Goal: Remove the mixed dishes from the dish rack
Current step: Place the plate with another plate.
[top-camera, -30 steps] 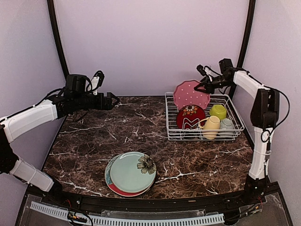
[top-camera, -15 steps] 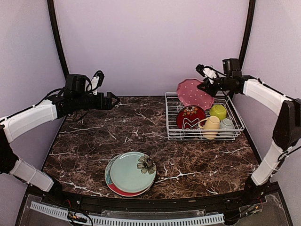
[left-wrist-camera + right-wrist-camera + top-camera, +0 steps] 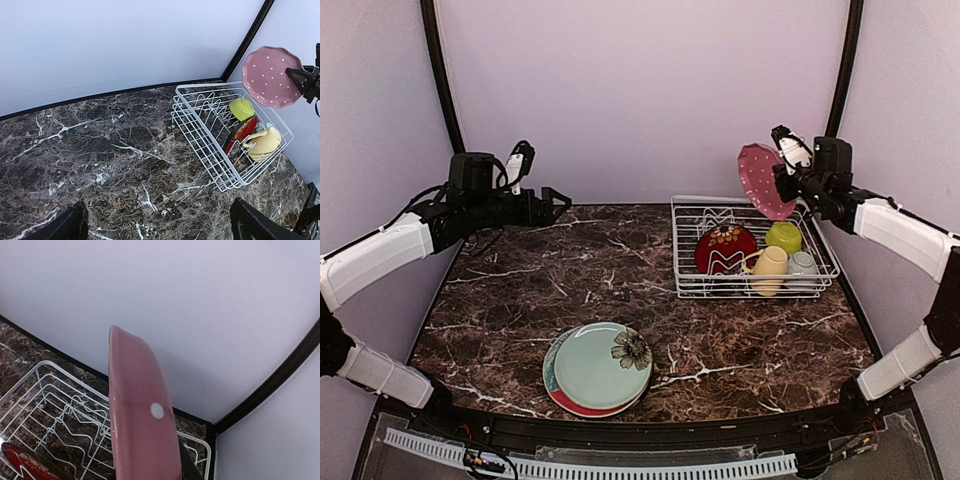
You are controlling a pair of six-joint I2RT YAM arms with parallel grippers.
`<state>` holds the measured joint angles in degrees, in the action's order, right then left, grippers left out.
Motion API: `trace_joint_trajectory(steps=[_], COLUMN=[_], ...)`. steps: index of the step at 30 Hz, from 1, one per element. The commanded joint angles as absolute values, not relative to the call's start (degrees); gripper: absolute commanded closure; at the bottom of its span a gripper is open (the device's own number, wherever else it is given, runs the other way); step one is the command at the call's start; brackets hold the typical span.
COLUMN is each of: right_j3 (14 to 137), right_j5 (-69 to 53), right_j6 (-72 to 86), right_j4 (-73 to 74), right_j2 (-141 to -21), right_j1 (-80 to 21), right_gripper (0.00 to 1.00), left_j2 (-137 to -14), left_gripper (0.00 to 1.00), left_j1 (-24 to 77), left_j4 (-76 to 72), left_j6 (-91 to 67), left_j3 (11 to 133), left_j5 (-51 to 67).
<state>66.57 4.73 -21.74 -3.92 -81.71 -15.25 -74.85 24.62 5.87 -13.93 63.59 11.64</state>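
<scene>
Holding the pink scalloped plate (image 3: 760,180) by its rim in my right gripper (image 3: 783,168), above the dish rack's (image 3: 685,285) far corner. My left gripper (image 3: 558,203) hangs wide, empty. Next, I judge, comes setting it down in the dish rack.

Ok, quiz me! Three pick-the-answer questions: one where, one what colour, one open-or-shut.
1. Where is the pink plate? A on the floor. B in the air, pinched by the right claw. C on a shelf.
2. What colour is the bowl in the dish rack? A lime green. B black. C orange.
3. The left claw is: A open and empty. B shut on a spoon. C shut on a fork.
Answers: B, the claw grips its rim above the rack; A, it shows bright green; A, its jaws stand wide apart, empty.
</scene>
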Motion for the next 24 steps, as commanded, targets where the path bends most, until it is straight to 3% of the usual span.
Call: trace_joint_trajectory(steps=[1, 7, 15, 20, 24], right_j3=[72.2, 72.7, 67.2, 64.9, 65.0], right_j5=[17.2, 6.5, -21.3, -39.4, -42.7], right_j6=[-6.5, 17.2, 42.4, 52.3, 49.7], right_j4=[-6.1, 7.0, 0.6, -7.5, -7.1], right_j2=[-77.0, -73.3, -72.0, -77.1, -81.1], right_j1=[-15.5, -15.3, -13.7, -16.0, -22.4], right_gripper=[1.0, 1.0, 1.0, 1.0, 1.0], left_j2=[-72.6, -72.3, -71.9, -71.8, -71.8], left_gripper=[0.02, 0.02, 0.02, 0.02, 0.02], left_j1=[24.3, 24.3, 24.3, 24.3, 24.3], left_j4=[5.3, 5.0, 5.0, 4.9, 4.9], left_j6=[-14.2, -14.9, -15.4, -15.7, -15.9], left_j3=[63.6, 63.6, 63.8, 63.8, 63.8], left_j5=[12.3, 13.3, 13.9, 14.4, 14.5])
